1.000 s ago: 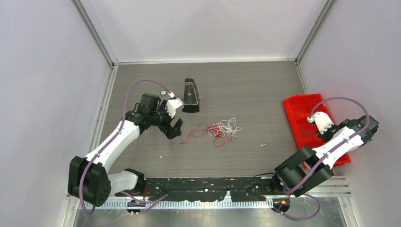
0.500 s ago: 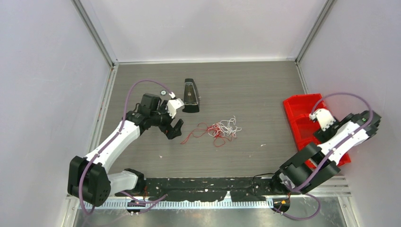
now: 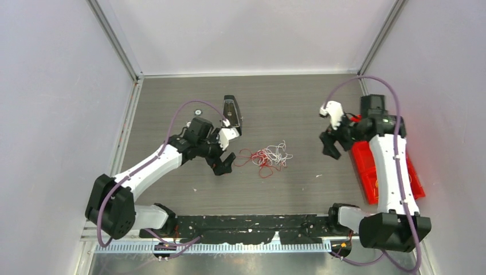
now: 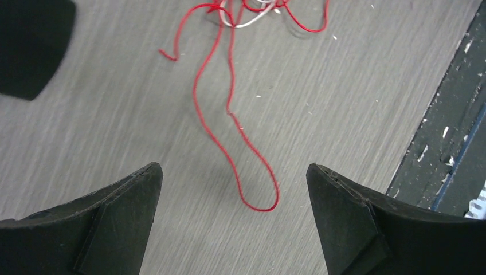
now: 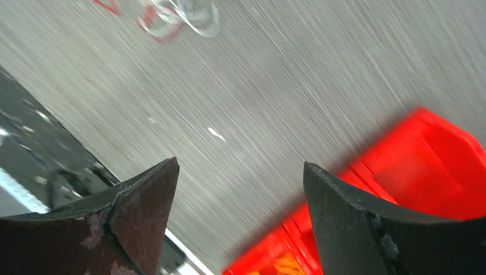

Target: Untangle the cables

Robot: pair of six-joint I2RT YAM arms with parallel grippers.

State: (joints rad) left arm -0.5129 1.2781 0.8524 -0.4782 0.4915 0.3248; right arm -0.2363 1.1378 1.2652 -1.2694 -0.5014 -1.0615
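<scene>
The cables [image 3: 266, 156] lie tangled mid-table, 1 red loop [image 4: 252, 172] straying beneath the left gripper [image 3: 224, 164], jaws apart (the right gripper [image 3: 330, 148] too, empty). Pulling that loop alone could tighten the knot.

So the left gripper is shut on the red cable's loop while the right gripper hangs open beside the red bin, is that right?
Not quite: the left gripper is open, the red cable's loop lying free on the table below it, as the left wrist view shows. The right gripper does hang open beside the red bin.
</scene>
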